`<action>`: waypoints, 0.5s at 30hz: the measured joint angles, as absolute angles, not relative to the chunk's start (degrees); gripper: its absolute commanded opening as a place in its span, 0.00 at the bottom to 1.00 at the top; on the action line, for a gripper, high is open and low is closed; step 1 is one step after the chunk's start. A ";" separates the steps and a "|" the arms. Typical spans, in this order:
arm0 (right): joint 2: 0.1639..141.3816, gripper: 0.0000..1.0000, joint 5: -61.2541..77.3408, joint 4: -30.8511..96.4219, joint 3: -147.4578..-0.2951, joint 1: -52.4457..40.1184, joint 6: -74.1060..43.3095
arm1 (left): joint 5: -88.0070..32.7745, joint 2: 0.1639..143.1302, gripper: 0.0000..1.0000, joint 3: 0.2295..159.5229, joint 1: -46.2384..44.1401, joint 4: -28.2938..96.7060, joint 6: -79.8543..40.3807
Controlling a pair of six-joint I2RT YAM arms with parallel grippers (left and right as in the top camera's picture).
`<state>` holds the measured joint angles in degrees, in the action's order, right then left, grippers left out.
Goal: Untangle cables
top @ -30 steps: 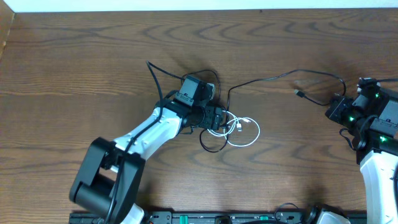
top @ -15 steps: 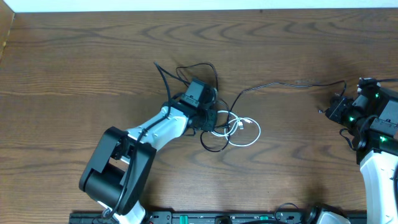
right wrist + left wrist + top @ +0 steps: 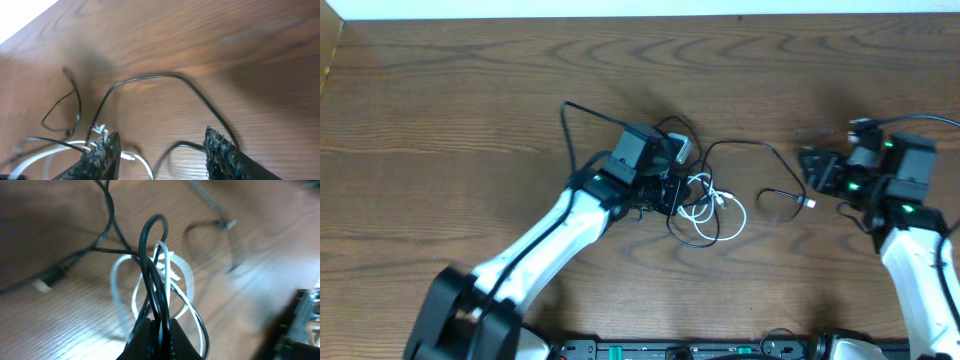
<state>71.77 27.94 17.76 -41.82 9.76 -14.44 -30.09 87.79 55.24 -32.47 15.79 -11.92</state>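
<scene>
A white cable (image 3: 742, 212) and a black cable (image 3: 745, 143) lie tangled at the table's middle. My left gripper (image 3: 669, 195) is at the tangle's left side. The left wrist view shows that gripper (image 3: 159, 330) shut on strands of both the black cable (image 3: 145, 235) and the white cable (image 3: 116, 280), which rise in loops from the jaws. My right gripper (image 3: 812, 165) stands open just right of the black cable's loose loop. In its wrist view the right gripper (image 3: 162, 150) holds nothing; the black cable (image 3: 150, 76) arcs ahead and the white cable (image 3: 134, 156) lies low between the fingers.
The left arm's own thicker black wire (image 3: 565, 115) juts out to the upper left of the tangle. A dark rail (image 3: 720, 350) runs along the table's front edge. The table's pale back edge (image 3: 620, 8) lies along the top.
My left gripper has shut on the tangle. My right gripper has opened, let go of the black cable and moved left; that cable's free end has dropped into a loose loop.
</scene>
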 measured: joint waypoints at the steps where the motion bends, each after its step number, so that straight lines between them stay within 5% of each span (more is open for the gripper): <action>1: 72.42 0.50 28.12 17.39 -41.82 8.38 -14.44 | -30.65 86.43 0.07 55.24 -32.47 15.79 -11.92; 15: 85.56 0.47 28.95 5.87 -41.82 -6.44 -23.55 | -36.82 81.43 0.08 55.24 -32.47 16.53 -11.77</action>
<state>85.56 28.95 5.87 -41.82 -6.44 -23.55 -36.82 81.43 55.24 -32.47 16.53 -11.77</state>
